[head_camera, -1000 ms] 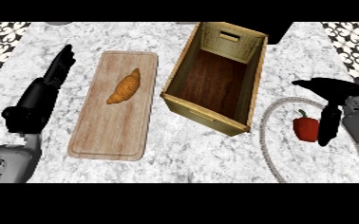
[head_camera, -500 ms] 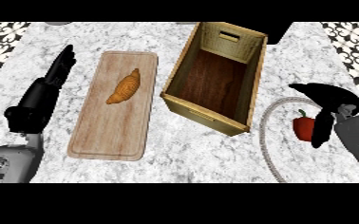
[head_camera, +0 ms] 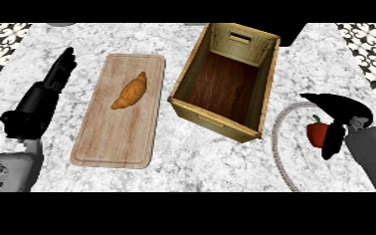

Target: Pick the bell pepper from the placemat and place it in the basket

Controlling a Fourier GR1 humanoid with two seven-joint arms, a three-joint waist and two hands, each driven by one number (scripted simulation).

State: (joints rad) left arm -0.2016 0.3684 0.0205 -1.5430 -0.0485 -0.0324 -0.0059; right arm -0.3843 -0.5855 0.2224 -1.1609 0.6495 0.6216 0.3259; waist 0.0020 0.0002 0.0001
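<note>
So it's a pale marbled grey surface (head_camera: 183, 159) with dark patterned tile peeking in at the far corners. Nearest to us on the right, the right hand (head_camera: 339, 114) comes in from the right edge and arches over the bell pepper (head_camera: 317, 134), fingers stretched out beyond it and thumb hanging down on its right side. The fingers aren't closed around the pepper yet, and I can't tell if they're actually touching it. Compared to half a second ago the hand has slid a bit further in over the pepper, and the fingers reach more toward the basket side; the pepper itself hasn't budged.

The pepper is small, glossy red, with a little green stem poking up at the top. It sits on the placemat (head_camera: 283, 144), a round light grey mat whose rim curves just left of the hand.

Left of that hand, a bit further out, is the basket (head_camera: 191, 74): a tall wooden box with a dark brown bottom and a handle slot in the far wall.

Way over on the other side, the left hand (head_camera: 53, 82) is resting near the left edge, fingers straight and pointing away, same as before. Just to its right lies a wooden cutting board (head_camera: 117, 139) with a croissant (head_camera: 130, 92) on its far half.
</note>
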